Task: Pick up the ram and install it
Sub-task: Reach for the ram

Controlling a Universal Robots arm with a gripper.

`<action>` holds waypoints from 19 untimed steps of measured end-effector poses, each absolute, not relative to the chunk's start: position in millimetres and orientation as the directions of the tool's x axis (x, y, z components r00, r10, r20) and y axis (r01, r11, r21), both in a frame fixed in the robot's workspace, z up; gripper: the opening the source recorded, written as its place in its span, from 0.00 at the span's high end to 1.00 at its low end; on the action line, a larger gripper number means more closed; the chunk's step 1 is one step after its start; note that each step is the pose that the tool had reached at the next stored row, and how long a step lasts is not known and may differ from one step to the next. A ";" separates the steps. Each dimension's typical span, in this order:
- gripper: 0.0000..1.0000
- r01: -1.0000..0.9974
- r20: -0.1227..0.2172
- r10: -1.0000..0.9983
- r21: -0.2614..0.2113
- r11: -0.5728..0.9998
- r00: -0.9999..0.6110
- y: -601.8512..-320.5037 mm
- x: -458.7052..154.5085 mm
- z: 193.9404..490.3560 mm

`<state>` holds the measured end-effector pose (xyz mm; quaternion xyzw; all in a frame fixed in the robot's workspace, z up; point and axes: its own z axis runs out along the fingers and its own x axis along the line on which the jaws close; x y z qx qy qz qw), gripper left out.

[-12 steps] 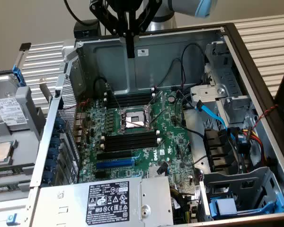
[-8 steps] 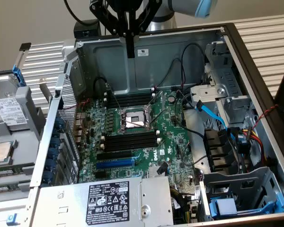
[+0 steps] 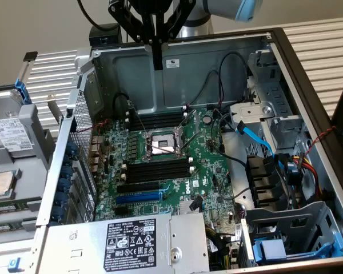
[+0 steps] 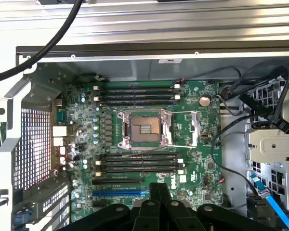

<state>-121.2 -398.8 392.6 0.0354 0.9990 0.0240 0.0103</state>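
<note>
The ram is in the tray at the exterior view's left edge, outside the case. My gripper hangs high over the open computer case, above the back part of the green motherboard. Its black fingers are pressed together with nothing between them. In the wrist view the gripper points down over the board near the blue expansion slot. Two banks of long black memory slots flank the CPU socket: one bank toward the case's back wall, the other closer to the blue slot. All of these slots look bare.
A grey power supply with a black label fills the case's near corner. A metal drive cage, a blue cable and bundled wires crowd the exterior view's right. A hard drive and trays lie outside the case at the exterior view's left.
</note>
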 end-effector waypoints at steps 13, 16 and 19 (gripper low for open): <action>0.89 0.070 -0.019 0.071 0.049 0.996 -0.997 -398.8 -121.2 392.6; 0.89 0.070 -0.019 0.071 0.049 0.996 -0.997 -398.8 -121.2 392.6; 0.89 0.070 -0.019 0.071 0.049 0.996 -0.997 -398.8 -124.9 392.6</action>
